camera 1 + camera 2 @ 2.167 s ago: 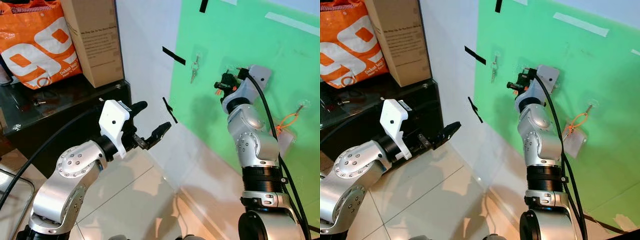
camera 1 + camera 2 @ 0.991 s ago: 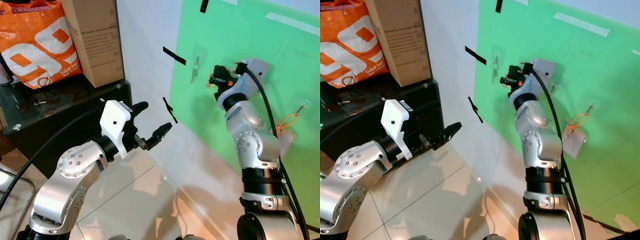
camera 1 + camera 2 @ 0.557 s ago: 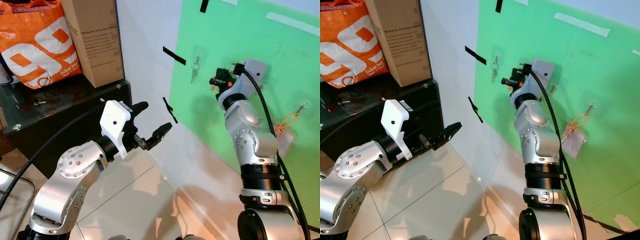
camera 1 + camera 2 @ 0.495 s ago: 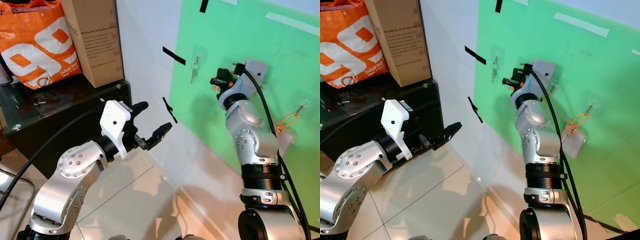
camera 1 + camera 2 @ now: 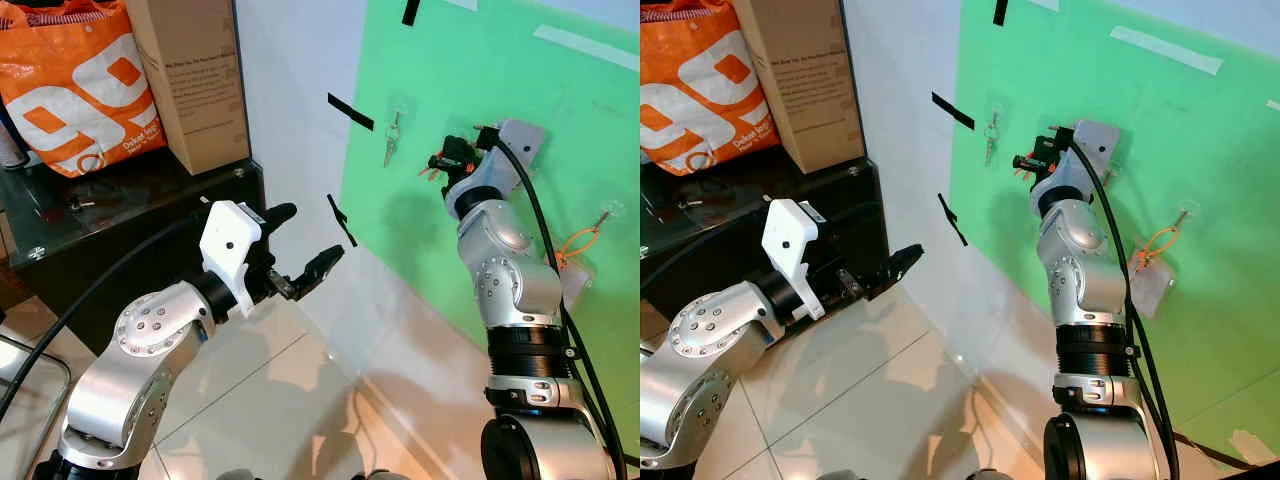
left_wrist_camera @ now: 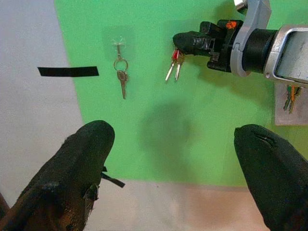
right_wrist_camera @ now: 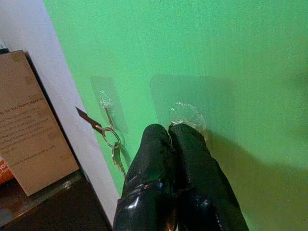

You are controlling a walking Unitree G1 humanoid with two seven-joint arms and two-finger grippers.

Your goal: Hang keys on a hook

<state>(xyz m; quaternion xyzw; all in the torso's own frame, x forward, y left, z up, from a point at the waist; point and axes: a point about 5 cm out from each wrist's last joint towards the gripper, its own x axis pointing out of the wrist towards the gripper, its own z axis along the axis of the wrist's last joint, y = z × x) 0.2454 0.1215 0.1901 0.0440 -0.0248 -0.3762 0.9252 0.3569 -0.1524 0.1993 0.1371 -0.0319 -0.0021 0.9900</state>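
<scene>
Our right gripper [image 6: 185, 42] pinches the keys [image 6: 173, 67] tight, fingertips just below a clear hook [image 7: 187, 116] on the green board [image 5: 500, 80]. Our left gripper [image 5: 305, 245] hangs wide open, well apart from the board.

A room in a home fitted out as a test corner: a green sheet [image 5: 480, 70] is taped to the white wall [image 5: 290, 60] and carries clear stick-on hooks [image 7: 185, 115], one with a key [image 6: 122, 79] (another with an orange loop). An orange shopping bag [image 5: 70, 85] and a cardboard box [image 5: 195, 75] sit on a black glass-topped cabinet [image 5: 120, 210] above a glossy tiled floor [image 5: 270, 390]
</scene>
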